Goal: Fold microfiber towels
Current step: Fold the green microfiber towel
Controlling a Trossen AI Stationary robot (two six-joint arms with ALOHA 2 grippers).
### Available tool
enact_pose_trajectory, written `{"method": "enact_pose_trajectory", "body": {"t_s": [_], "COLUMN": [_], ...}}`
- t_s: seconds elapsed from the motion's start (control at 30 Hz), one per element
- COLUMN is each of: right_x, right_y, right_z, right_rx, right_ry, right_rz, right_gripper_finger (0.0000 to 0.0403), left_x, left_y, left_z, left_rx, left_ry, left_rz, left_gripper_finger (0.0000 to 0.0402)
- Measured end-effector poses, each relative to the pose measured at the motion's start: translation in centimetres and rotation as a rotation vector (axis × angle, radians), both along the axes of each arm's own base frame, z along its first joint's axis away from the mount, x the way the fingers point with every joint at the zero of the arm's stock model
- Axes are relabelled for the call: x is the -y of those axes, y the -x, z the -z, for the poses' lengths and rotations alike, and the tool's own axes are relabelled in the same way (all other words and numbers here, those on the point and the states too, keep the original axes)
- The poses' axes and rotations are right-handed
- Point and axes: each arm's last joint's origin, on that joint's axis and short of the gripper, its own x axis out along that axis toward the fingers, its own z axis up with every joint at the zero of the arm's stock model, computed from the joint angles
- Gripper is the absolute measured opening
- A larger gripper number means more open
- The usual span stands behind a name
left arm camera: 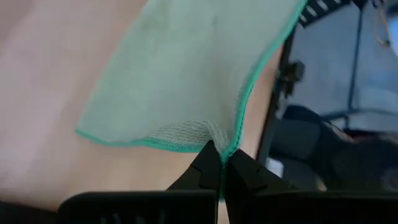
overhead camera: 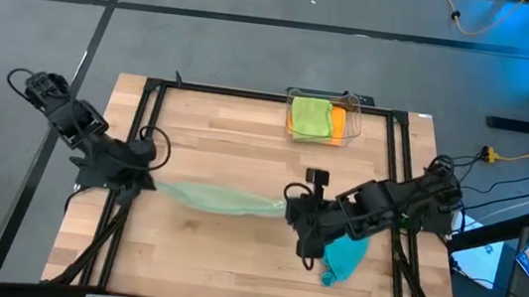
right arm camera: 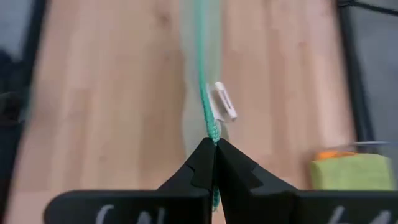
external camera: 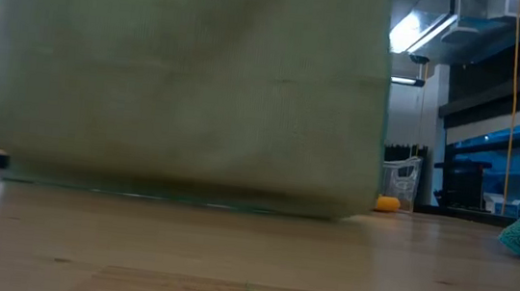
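Mid-surface, the sage towel (overhead camera: 217, 199) hangs stretched between both arms, lower hem just at the wood per the low view. Left gripper (overhead camera: 148, 183) has its fingers clamped on one corner, right gripper (overhead camera: 292, 210) has its fingers clamped on the opposite edge next to the white tag (right arm camera: 225, 101). Both pinches are thin, right on the hem, so my guess is a slip if either arm pulls harder or they move out of sync; the cloth would drop crumpled. Teal towel (overhead camera: 343, 258) lies bunched just beside the right arm and could get dragged. Clear bin (overhead camera: 353, 106) at the far edge holds the lime green towel (overhead camera: 309, 116) on top of the orange towel (overhead camera: 340, 125).
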Motion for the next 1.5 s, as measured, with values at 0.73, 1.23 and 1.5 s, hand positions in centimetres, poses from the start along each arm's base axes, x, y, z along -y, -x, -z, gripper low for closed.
{"method": "enact_pose_trajectory", "body": {"t_s": [0.73, 1.23, 1.5], "right_x": [-4.7, -8.4, -8.8], "right_y": [-0.5, -0.4, 0.0], "right_z": [4.0, 9.4, 12.6], "right_rx": [-0.026, -0.011, -0.035], "right_ry": [-0.296, -0.429, -0.440], "right_rz": [-0.019, -0.037, 0.009], "right_gripper_finger": [0.0016, 0.0016, 0.0016], "left_x": [10.5, 18.7, 20.9], "left_y": [-3.5, -5.1, -5.3], "left_z": [4.1, 9.9, 13.6], "left_rx": [-0.125, -0.143, -0.241], "left_ry": [-0.074, -0.145, -0.185], "left_rz": [0.162, 0.251, 0.158], "left_gripper_finger": [0.0000, 0.0000, 0.0000]}}
